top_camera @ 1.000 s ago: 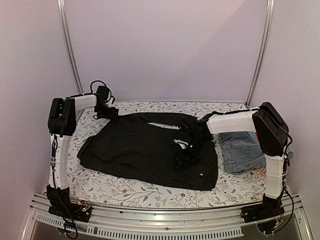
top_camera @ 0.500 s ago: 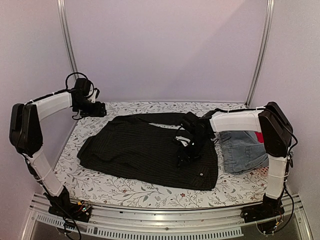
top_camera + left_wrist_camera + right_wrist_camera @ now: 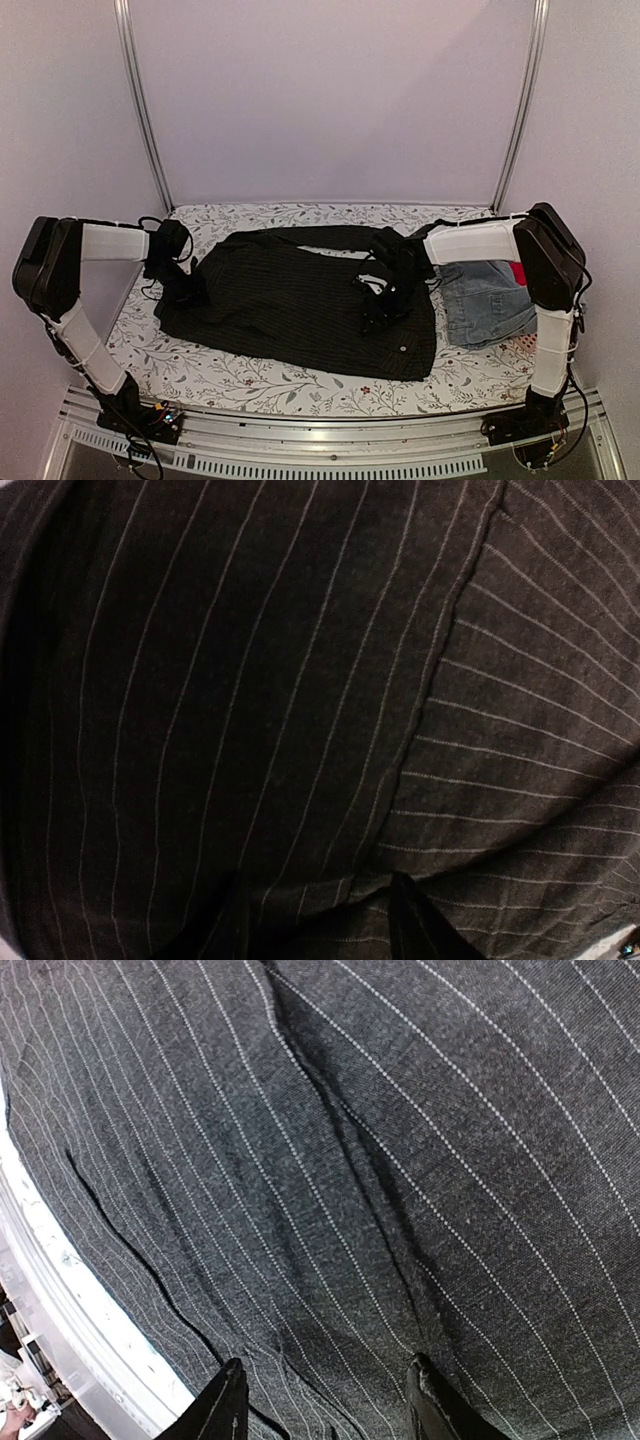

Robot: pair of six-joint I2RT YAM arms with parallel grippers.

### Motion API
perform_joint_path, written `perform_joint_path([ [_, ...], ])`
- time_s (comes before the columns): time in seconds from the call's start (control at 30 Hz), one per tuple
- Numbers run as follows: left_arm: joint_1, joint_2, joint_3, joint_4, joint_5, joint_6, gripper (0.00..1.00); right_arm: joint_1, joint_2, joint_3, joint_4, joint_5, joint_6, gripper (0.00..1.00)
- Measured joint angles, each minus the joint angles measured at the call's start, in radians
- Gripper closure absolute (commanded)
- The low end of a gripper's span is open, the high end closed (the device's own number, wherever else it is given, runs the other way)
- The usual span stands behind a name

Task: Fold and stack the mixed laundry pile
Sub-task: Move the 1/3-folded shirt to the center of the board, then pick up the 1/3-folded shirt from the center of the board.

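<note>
A large black pinstriped shirt [image 3: 300, 300] lies spread across the middle of the table. My left gripper [image 3: 188, 288] is down on its left edge. In the left wrist view the shirt [image 3: 250, 680] fills the frame, and the left gripper [image 3: 320, 925] has its fingers apart with a raised fold of cloth between them. My right gripper [image 3: 385, 305] presses on the shirt's right half. In the right wrist view the right gripper [image 3: 325, 1400] stands open over creased shirt cloth [image 3: 400, 1140]. Faded denim [image 3: 485, 300] and a bit of red garment [image 3: 517, 272] lie at the right.
A floral cloth covers the table [image 3: 250, 385]. A pale perforated surface [image 3: 520, 345] shows under the denim at the right edge. Pale walls and two metal posts close in the back. The table's white edge [image 3: 60, 1300] shows beside the shirt in the right wrist view.
My left arm has swung from the back left corner down and forward onto the shirt's left edge, and its jaws have narrowed. The right arm has barely moved.
</note>
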Motion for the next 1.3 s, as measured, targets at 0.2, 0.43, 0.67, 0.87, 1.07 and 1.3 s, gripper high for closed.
perform_joint_path([
  [0.2, -0.018, -0.079, -0.084, -0.079, -0.009, -0.075, 0.55, 0.007, -0.009, -0.032, 0.028, -0.055, -0.040, 0.48],
  [0.43, -0.031, -0.137, -0.142, -0.153, 0.043, -0.127, 0.56, 0.031, -0.027, -0.065, 0.027, -0.088, -0.077, 0.48],
  [0.67, -0.001, -0.233, -0.221, -0.238, 0.101, -0.165, 0.51, 0.005, -0.039, -0.078, -0.002, -0.085, -0.105, 0.48],
  [0.87, 0.024, -0.241, -0.094, -0.279, 0.077, -0.106, 0.05, -0.056, -0.058, -0.072, -0.028, -0.090, -0.140, 0.47],
  [1.07, 0.055, -0.136, 0.262, -0.207, 0.069, 0.031, 0.00, -0.247, -0.123, 0.005, 0.020, -0.119, -0.103, 0.47],
  [1.3, 0.112, 0.095, 0.436, -0.140, 0.128, 0.126, 0.01, -0.422, -0.086, 0.147, 0.066, -0.061, -0.031, 0.47],
])
